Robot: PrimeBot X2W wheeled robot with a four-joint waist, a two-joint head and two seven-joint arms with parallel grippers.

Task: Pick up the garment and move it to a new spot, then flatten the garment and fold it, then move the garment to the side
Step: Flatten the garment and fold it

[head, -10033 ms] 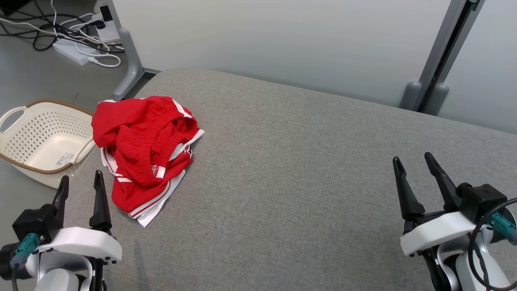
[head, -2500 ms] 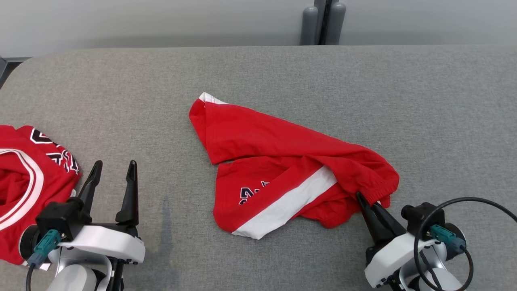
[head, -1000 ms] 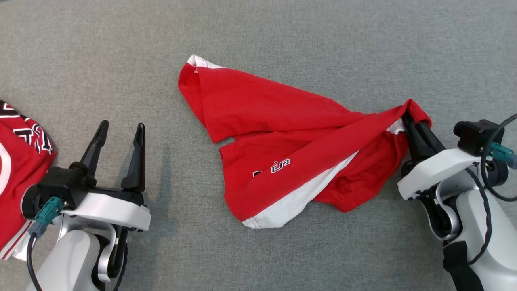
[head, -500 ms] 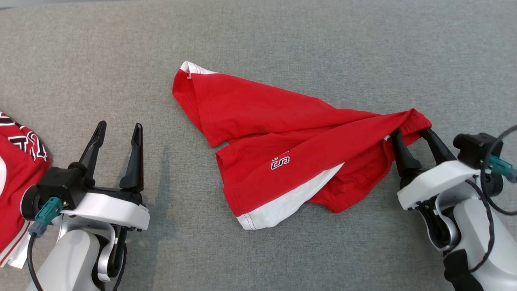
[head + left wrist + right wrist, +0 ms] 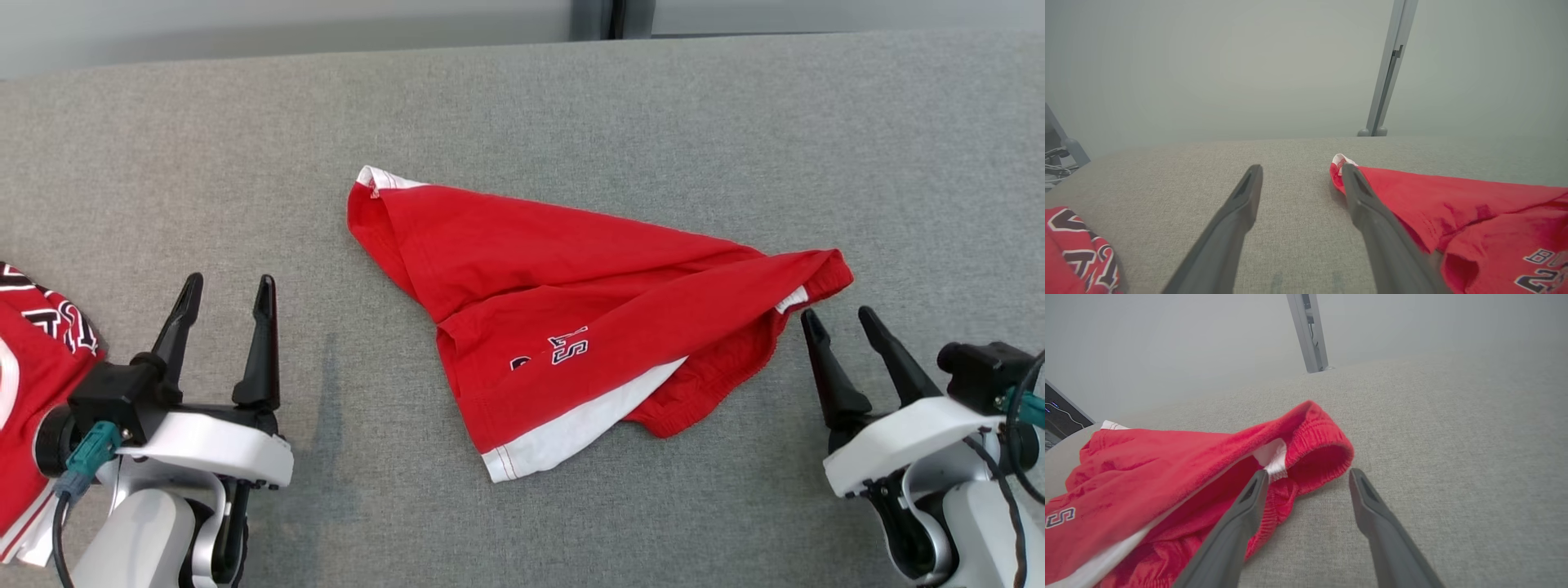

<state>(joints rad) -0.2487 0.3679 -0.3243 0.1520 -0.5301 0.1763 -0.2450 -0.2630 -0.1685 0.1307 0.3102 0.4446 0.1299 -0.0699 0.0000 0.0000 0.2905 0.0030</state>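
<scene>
The red athletic shorts with a white side stripe and dark lettering [image 5: 571,318] are lying near the middle of the grey woven-fabric surface [image 5: 735,106], rumpled into a rough triangle. One white-edged hem corner [image 5: 375,177] is pointing to the far left, and the gathered elastic waistband [image 5: 824,273] is bunching at the right. That central patch looks like the chosen new spot, with bare cloth all round for spreading.

The right gripper [image 5: 836,312] is sitting just beside that waistband. Its two dark fingers are spread apart with nothing between them. In the right wrist view the inner finger is lying close against the ribbed edge, though I cannot tell whether it is touching. Parking there makes sense, I'd say, because the waistband is the natural handle for tugging the fabric straight.

The left gripper [image 5: 230,279] is hovering well apart from the shorts on the near left. Its fingers are likewise splayed and empty, and they are aiming toward the hem corner. It looks placed to take the opposite end.

A second red garment with black-and-white lettering [image 5: 33,351] is resting at the left edge behind that arm, out of the working area.

By my reckoning the move is done and the flattening is coming up. One leg is folding over the other, so both ends will need pulling outward, and the loose knit could drag along instead of unfolding.
</scene>
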